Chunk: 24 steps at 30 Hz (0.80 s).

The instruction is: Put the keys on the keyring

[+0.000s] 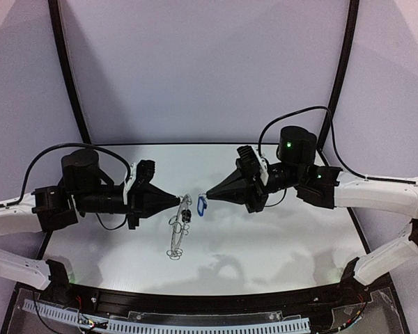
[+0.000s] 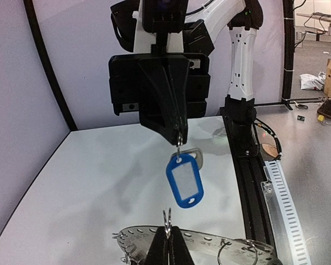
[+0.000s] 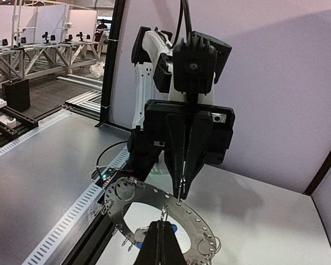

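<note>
The two pincers nearly meet tip to tip above the counter (image 1: 279, 236). The left pincer (image 1: 178, 200) is pinched tight on a wire loop at the rim of the keyring (image 1: 176, 233), which dangles edge-on below it. The right pincer (image 1: 208, 195) is clamped on the small ring of the blue-tagged key (image 1: 201, 206), just beside the keyring. A dark speck on the keyring may be the black-headed key (image 1: 186, 216), though it is too small to be sure.

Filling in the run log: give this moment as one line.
left fingers: shut on keyring, ring hanging | right fingers: shut on blue-tag key, tag dangling | key near keyring, not yet on it
</note>
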Tool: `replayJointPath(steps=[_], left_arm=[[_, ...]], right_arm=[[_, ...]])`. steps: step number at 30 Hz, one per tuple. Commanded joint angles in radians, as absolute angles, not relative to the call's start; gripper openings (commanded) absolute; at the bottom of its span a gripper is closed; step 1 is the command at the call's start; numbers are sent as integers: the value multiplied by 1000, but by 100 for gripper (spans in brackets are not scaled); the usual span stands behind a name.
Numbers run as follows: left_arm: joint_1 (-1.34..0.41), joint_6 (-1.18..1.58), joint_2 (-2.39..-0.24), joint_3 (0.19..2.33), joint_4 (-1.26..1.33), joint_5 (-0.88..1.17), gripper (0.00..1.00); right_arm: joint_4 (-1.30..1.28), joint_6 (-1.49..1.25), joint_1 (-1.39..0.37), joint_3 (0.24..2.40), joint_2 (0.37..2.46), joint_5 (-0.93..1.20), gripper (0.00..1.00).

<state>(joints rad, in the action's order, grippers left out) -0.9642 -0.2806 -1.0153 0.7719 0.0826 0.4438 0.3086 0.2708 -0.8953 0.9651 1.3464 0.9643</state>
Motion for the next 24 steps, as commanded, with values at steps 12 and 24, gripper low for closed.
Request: replayJointPath(steps=[12,24], left_arm=[[-961,-300,-1030,809,119,505,1],[-960,-312,-1044,817,135,508,1]], right_arm=[[360,227,-931,1055,1445,977,0],[288,259,-933,1089,1475,1008,0]])
